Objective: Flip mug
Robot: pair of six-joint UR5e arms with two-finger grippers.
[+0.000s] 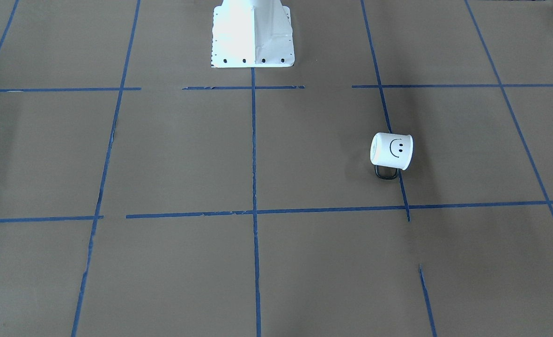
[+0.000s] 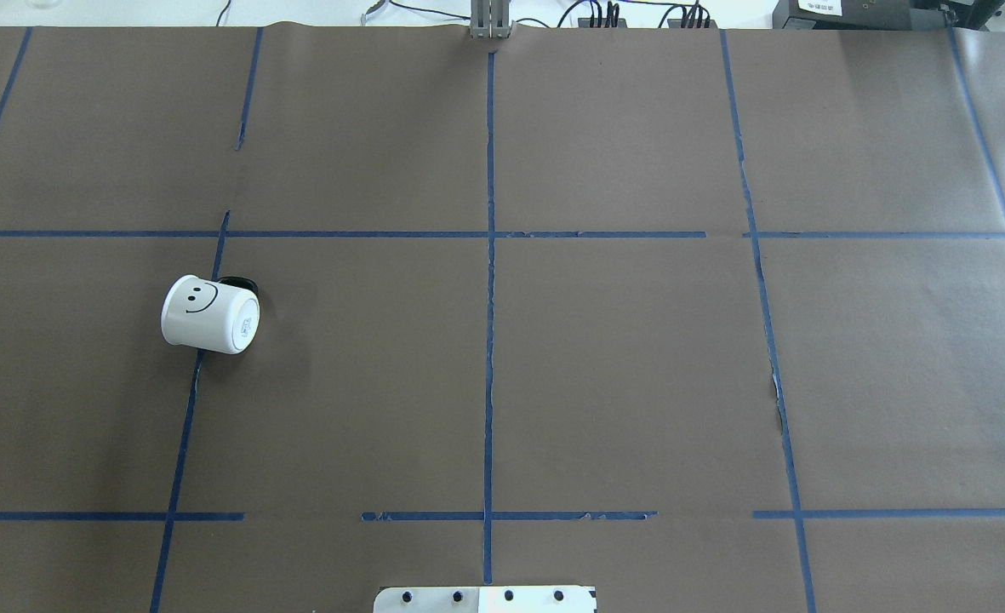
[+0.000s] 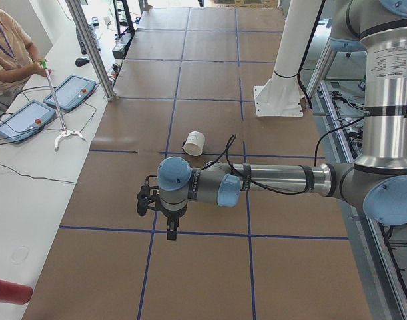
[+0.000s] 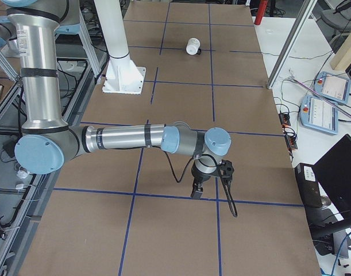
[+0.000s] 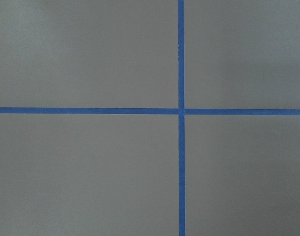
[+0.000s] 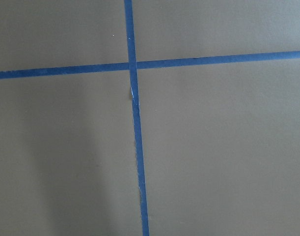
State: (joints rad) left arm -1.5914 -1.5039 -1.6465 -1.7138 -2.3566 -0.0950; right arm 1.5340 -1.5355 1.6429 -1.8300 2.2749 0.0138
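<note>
The white mug lies on its side on the brown paper, on the robot's left half, over a blue tape line. Its smiley face points up and its black handle lies on the far side. It also shows in the front view, the left view and the right view. My left gripper hangs above the table, well short of the mug, towards the table's left end. My right gripper hangs over the right end. I cannot tell whether either is open or shut. Both wrist views show only paper and tape.
The white robot pedestal stands at the table's near-robot edge. An operator with a grabber stick and teach pendants are beside the table's far long edge. Blue tape lines grid the paper.
</note>
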